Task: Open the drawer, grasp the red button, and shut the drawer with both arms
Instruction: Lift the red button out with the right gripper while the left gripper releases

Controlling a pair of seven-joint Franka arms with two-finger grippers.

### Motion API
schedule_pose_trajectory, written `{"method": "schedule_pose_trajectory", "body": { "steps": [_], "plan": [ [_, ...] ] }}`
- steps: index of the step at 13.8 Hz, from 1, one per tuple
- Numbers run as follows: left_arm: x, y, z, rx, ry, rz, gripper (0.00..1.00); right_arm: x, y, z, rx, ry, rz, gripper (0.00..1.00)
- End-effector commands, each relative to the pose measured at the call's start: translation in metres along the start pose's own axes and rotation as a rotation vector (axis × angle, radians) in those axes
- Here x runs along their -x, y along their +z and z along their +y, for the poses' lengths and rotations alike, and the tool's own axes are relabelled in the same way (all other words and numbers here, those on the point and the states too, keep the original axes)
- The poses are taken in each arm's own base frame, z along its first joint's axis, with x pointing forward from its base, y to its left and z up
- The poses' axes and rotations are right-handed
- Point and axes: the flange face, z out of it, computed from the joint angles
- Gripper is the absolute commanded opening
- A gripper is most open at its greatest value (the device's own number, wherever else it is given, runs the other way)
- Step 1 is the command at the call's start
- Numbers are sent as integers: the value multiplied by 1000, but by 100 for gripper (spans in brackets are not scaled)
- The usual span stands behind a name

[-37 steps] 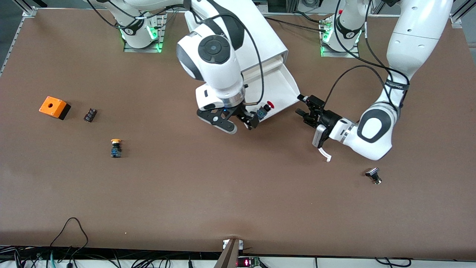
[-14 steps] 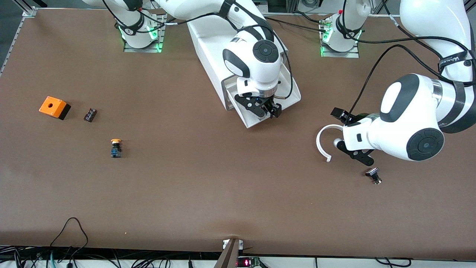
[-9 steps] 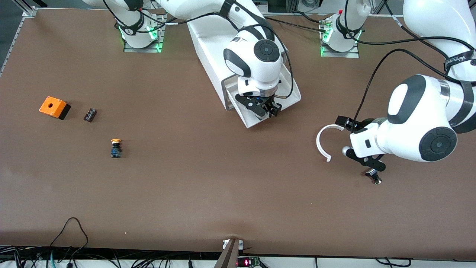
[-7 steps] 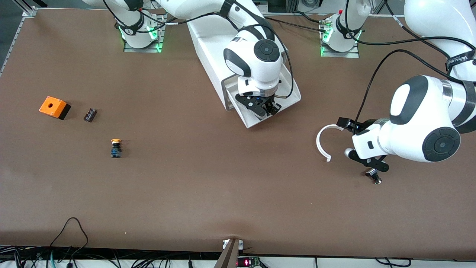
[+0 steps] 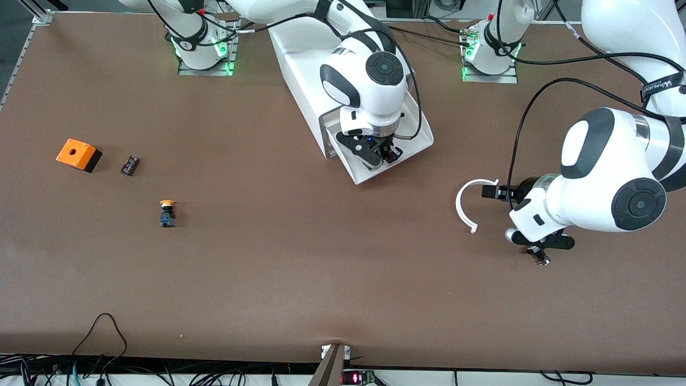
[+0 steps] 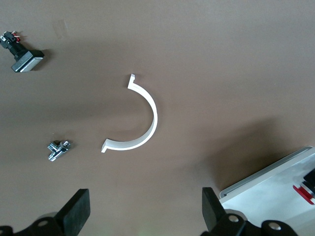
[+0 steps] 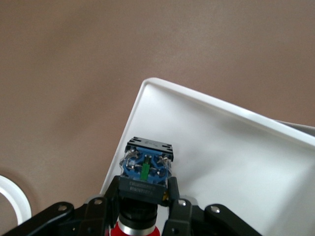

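Right wrist view, right gripper (image 7: 142, 206) clamping the button (image 7: 146, 169) over the drawer (image 7: 236, 147) rim, left gripper (image 6: 142, 216) spread above the white curved strip.

open drawer (image 5: 415, 143) tray bare – right gripper (image 5: 381, 154) over it, holding button (image 7: 146, 172)

I watched the right gripper (image 5: 381, 156) move open from centre frame, just off the drawer's (image 5: 412, 147) front edge, down to the button in the open drawer's tray in the upper centre, fingers clamped on it only just now. The left gripper (image 5: 528, 222) swung away from the drawer's corner toward the lower right of the front view, fingers spread, coming to hang over the white curved strip (image 5: 464, 206) and the small dark switch part (image 5: 541, 257).
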Motion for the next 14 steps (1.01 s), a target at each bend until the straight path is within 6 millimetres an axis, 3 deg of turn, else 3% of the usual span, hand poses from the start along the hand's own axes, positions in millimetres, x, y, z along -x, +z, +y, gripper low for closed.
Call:
{"method": "schedule_pose_trajectory", "body": {
  "steps": [1,5,9,12,14],
  "plan": [
    [0,-7,5,-4,-11,27,100,-20,-31,0,-22,23,16,0],
    [-13,9,-3,3,-22,28,100,-72,-81,6,-64,0,21,0],
    [-22,26,0,-2,-84,42,100,-166,-126,34,-60,-146,-37,0],
    [-14,38,35,40,-340,139,100,-231,-135,60,-35,-297,-81,0],
    [-20,55,41,52,-384,177,100,-268,-131,77,-11,-396,-94,0]
  ]
}}
